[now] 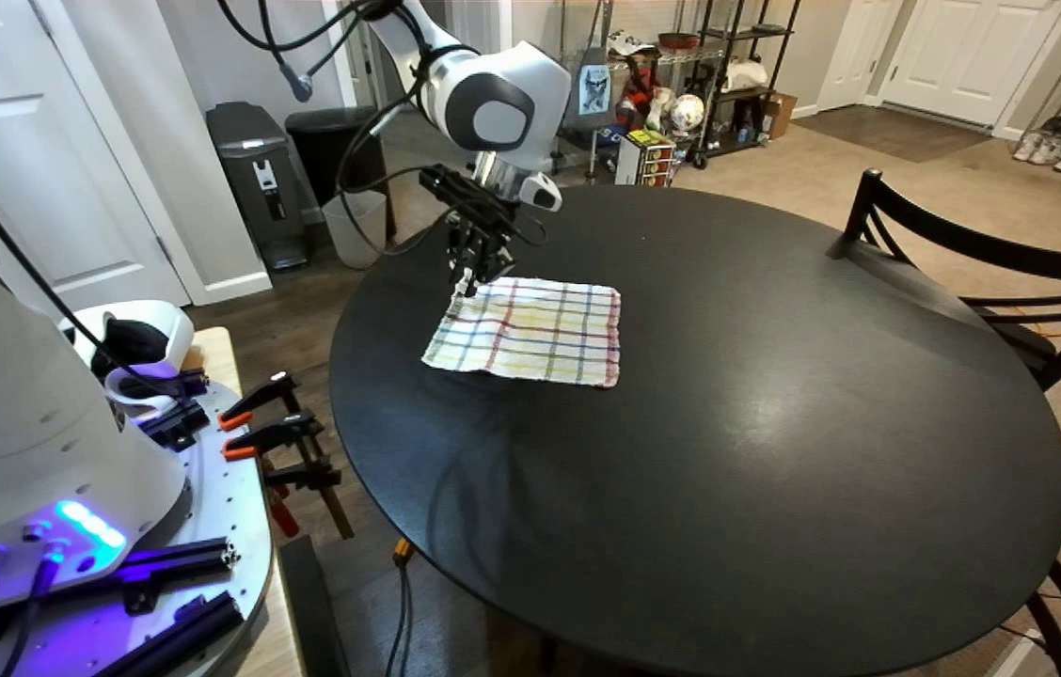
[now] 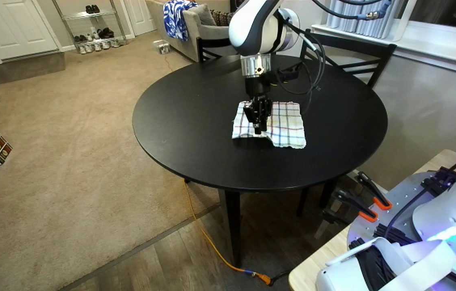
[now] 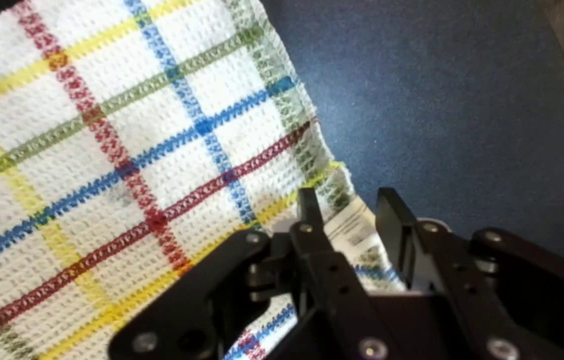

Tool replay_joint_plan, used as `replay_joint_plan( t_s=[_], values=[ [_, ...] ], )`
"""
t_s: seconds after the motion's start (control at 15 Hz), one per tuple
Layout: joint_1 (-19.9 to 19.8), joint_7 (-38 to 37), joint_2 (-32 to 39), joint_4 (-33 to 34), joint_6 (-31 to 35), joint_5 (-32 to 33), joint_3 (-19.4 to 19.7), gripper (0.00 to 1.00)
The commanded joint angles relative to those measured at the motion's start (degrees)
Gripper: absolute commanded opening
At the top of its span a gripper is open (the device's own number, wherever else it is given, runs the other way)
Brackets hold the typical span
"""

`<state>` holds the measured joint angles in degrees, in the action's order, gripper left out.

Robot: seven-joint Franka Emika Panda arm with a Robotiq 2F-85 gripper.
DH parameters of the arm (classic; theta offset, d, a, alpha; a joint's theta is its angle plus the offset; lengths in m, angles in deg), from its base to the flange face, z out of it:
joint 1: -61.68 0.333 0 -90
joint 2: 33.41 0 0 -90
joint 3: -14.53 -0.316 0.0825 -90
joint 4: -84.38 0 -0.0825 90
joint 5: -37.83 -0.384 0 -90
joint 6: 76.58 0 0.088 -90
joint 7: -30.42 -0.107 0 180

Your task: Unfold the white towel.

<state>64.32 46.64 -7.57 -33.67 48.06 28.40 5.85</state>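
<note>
beige carpet (image 2: 90, 141) runs beyond a round black table (image 1: 775, 489); the white towel (image 1: 535, 334) lies mostly spread, nearer the table's left edge in an exterior view; at its border, the gripper (image 3: 347, 200) has fingers parted.

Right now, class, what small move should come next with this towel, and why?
I'd probably close the end effector on the edge of the towel and ease it outward: the fingers stand apart at that edge, which looks wavy, while the rest lies spread on the table.
</note>
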Motion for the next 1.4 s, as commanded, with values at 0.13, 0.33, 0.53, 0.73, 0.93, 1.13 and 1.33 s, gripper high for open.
replay_joint_plan(
  t_s=[0.13,0.33,0.53,0.73,0.93,1.13,1.33],
  values=[
    [-0.61,1.13,-3.15,-2.88,0.18,0.39,-0.04,0.79],
    [-1.09,0.52,-3.46,-2.51,1.55,-0.45,0.31,0.97],
    [-1.37,-0.37,-2.98,-1.56,3.76,-0.75,1.16,1.0],
    [-1.86,-0.37,-1.63,-0.51,7.27,-0.76,1.81,1.0],
    [-2.88,-0.16,-0.82,0.16,9.09,-1.83,1.96,1.0],
    [-3.79,-0.52,-0.17,1.34,8.54,-2.61,1.96,1.0],
    [-4.26,-1.31,-0.79,1.9,6.62,-3.22,1.99,1.0]
  ],
)
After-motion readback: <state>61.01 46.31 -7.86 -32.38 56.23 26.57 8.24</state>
